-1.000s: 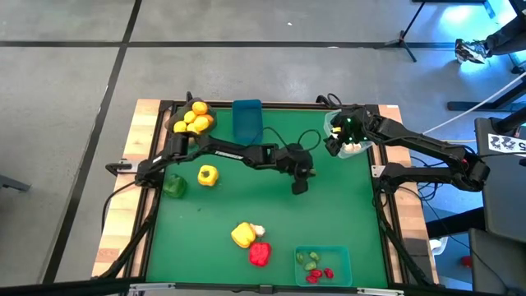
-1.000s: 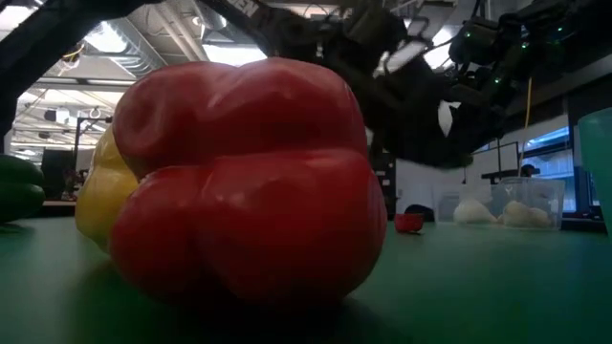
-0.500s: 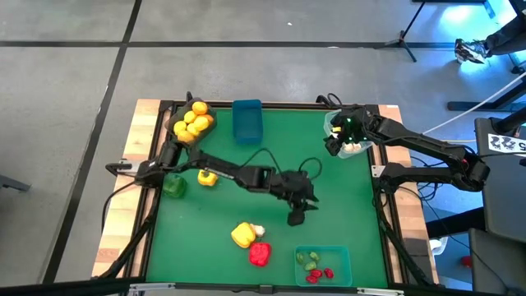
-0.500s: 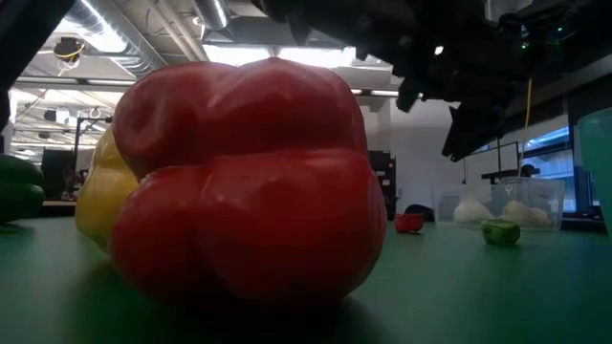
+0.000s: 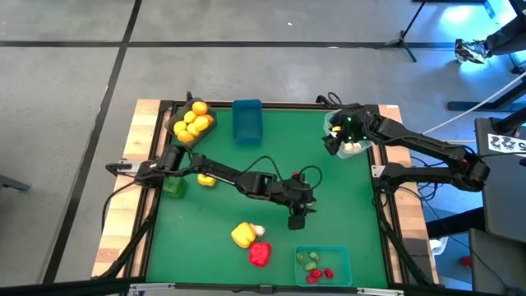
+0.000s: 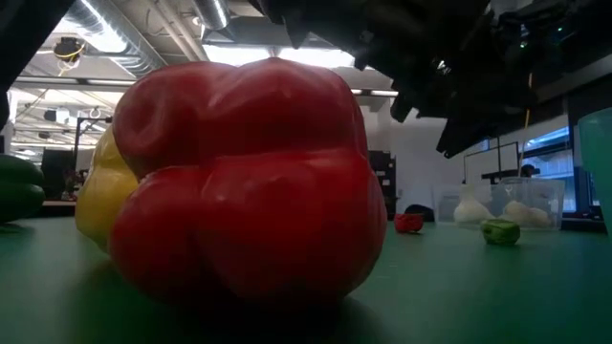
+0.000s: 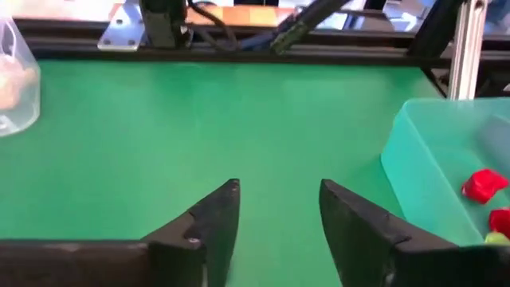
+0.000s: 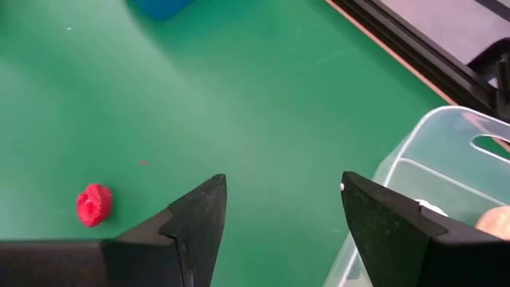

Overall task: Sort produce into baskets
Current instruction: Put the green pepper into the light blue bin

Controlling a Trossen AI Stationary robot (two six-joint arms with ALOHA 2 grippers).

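My left gripper [image 5: 297, 220] [image 7: 277, 187] hangs open over the green mat's middle, with nothing between its fingers. It is just short of the teal basket [image 5: 323, 265] [image 7: 446, 175], which holds red and green bits. A small green bit [image 6: 499, 230] and a red bit [image 5: 296, 174] [image 6: 408, 222] lie on the mat. The green bit does not show in the high view. My right gripper [image 5: 330, 146] [image 8: 283, 179] stands open and empty beside the clear basket [image 5: 349, 136] [image 8: 430, 183] of white pieces.
A dark grey basket [image 5: 191, 122] of yellow-orange fruits and a blue basket [image 5: 246, 120] stand at the far edge. On the mat lie a yellow pepper [image 5: 207, 177], a green pepper [image 5: 173, 186], and near the front a yellow pepper [image 5: 242, 236], a white piece [image 5: 258, 230] and a red pepper [image 5: 259, 253].
My left gripper has swung from the mat's middle toward the near edge and the teal basket. In the low view a small green bit lies on the mat where none showed a second ago, and it has kept still for the last half second.
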